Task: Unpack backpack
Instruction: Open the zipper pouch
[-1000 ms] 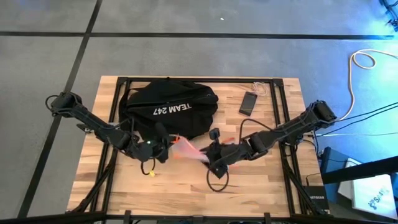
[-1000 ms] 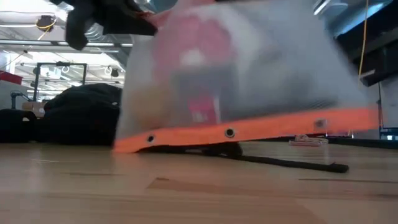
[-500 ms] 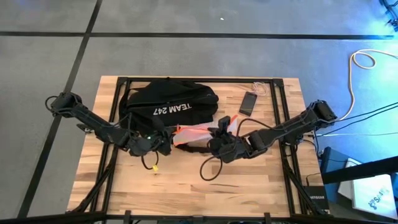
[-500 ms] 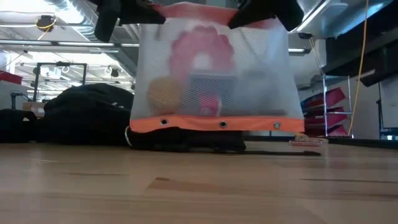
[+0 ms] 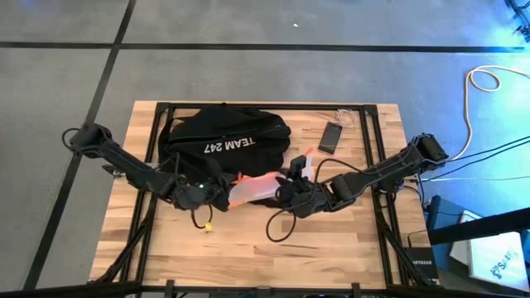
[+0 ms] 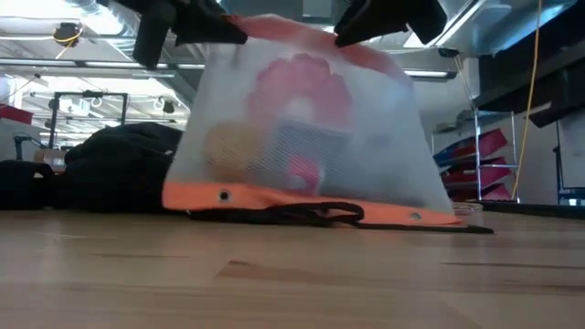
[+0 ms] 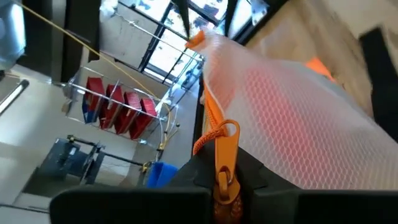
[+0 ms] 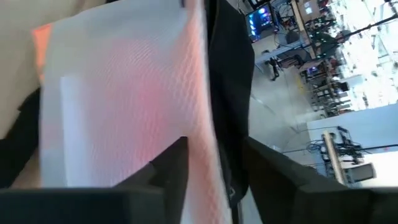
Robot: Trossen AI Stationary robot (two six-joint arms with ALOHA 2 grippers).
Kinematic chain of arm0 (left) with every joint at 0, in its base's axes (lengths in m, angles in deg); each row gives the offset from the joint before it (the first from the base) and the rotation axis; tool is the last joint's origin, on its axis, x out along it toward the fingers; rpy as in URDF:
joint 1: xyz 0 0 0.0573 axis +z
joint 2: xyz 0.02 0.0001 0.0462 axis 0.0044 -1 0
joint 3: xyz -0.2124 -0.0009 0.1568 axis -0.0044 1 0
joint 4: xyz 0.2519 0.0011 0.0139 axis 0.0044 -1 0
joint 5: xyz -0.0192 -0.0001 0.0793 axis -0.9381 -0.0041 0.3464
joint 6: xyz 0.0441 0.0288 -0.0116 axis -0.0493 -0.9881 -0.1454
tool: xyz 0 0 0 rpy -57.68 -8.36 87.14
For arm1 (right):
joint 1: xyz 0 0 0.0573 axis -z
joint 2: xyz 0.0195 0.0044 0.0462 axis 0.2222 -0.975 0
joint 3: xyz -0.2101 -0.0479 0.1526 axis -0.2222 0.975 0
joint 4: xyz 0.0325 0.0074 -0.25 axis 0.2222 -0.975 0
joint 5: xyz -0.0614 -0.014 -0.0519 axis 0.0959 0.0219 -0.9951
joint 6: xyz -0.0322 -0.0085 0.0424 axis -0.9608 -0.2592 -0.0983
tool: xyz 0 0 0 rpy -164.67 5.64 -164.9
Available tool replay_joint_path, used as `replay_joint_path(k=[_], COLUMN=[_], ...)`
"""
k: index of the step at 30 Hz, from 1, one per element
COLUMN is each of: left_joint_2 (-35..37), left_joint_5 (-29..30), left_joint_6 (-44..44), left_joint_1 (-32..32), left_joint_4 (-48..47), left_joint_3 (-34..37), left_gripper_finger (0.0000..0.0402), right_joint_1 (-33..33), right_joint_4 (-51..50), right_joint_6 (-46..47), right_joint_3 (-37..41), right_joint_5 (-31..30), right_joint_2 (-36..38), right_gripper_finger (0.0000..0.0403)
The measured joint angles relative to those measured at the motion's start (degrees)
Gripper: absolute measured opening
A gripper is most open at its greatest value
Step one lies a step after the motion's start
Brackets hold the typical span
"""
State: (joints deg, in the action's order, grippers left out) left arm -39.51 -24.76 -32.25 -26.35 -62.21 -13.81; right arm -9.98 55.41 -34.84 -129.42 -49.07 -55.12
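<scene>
the step in hand looks like working the zipper of a pouch already out of the bag: the white see-through mesh pouch with bright orange trim (image 5: pixel 257 189) hangs between the two arms, its lower edge at or just above the pale wooden slatted surface (image 5: pixel 248 257), just on the near side of the large black soft fabric backpack (image 5: pixel 228 142).

on the left, the left pincer (image 5: pixel 217 192) is shut tight, and its wrist view shows it pinched on the orange zipper pull (image 7: pixel 222 163) at the pouch's left end. the backpack sits at the far middle of the surface, slumped and rounded, white lettering on its top, dull woven cloth.

the pouch is a soft flat-sided sack of fine honeycomb netting (image 6: pixel 302 128), with an orange band along its bottom set with small metal eyelets. through the mesh show a pink flower-like shape, a tan rounded lump and a pale boxy thing; what they are i cannot tell. a black cord (image 6: pixel 292 213) trails under it.

on the right, the right pincer (image 5: pixel 290 184) is at the pouch's right end with its fingers partly apart around the mesh; whether it grips i cannot tell. farther right and far lies a small flat black phone (image 5: pixel 331 136).

next, i judge, the pouch must be gripped by the right pincer and its zipper pulled open by the left, then the backpack reached into again.
</scene>
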Motion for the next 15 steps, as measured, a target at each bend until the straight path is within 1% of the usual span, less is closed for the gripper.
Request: replay_joint_path(k=[3,6,8,12,15], left_joint_2=[-2.96,-6.29,-7.93,-10.22,-11.1], left_joint_5=[2.69,8.67,11.5,13.49,14.2], left_joint_6=[-3.34,-11.17,-16.53,-25.23,-31.73], left_joint_1=[0.4,1.45,2.23,3.4,4.4], left_joint_4=[1.19,3.86,6.7,12.72,16.9], left_joint_3=[0.0,0.0,0.0,0.0,0.0], left_gripper_finger=[0.0,0.0,0.0,0.0,0.0], right_joint_1=[0.35,0.95,1.23,1.96,2.83], right_joint_4=[0.67,3.68,5.91,7.74,9.86], right_joint_6=[-2.25,-6.03,-7.9,-10.22,-10.31], right_joint_3=[0.0,0.0,0.0,0.0,-0.01], right_joint_5=[-1.64,-2.71,-2.75,-2.88,-4.13], right_joint_2=[-0.05,-0.05,-0.05,-0.05,-0.07], right_gripper_finger=[0.0168,0.0178,0.0178,0.0179,0.0179])
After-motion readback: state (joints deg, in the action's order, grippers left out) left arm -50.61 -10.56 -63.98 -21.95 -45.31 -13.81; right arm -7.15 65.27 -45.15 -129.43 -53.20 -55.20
